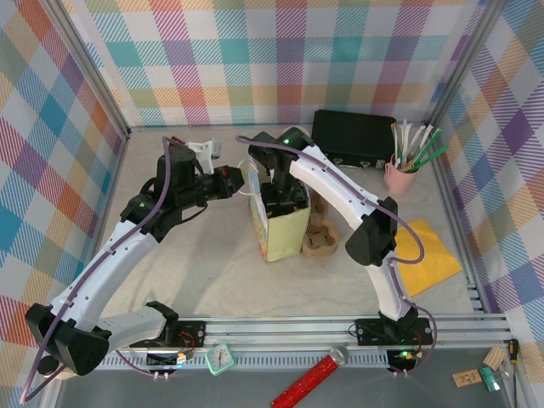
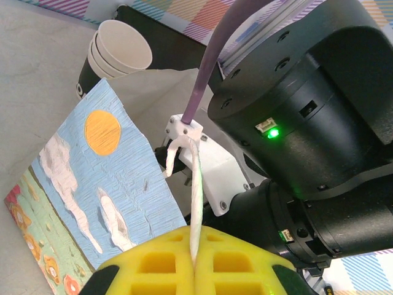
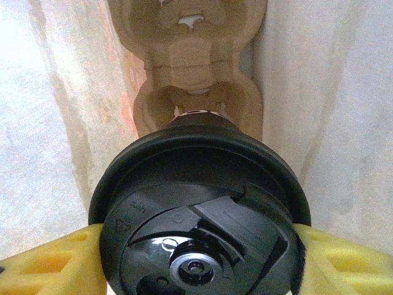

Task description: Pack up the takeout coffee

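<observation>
**Risks.** The takeout coffee [image 3: 196, 203] hangs inside the paper bag [image 1: 285, 229], clamped at its black lid by the right gripper [image 3: 196, 258], whose jaws stand half-wide against the lid's rim at 3 and 9 o'clock. In my judgement, a grip on the lid alone could pop the lid loose and spill the cup. Releasing off-centre over the socket could tip the cup against the bag wall.

The left gripper [image 2: 195, 261] is pinched fully closed on the bag's white cord handle [image 2: 196, 184], at 10 o'clock of the bag in the overhead view. If the cord slips or is pulled hard, the mouth may close on the right arm or the bag may topple.

**Containers.**
- **Bag:** it holds a pulp cup carrier [image 3: 193, 61] at the bottom. The cup sits over the carrier's near socket, but whether it is seated cannot be told.
- **Second carrier [image 1: 321, 231]:** it lies outside, at 3 o'clock of the bag.
- **Pink cup [image 1: 399, 177]:** at 2 o'clock, it holds sticks.
- **Lidless paper cups [image 2: 116, 49]:** they stand stacked behind the bag.
</observation>
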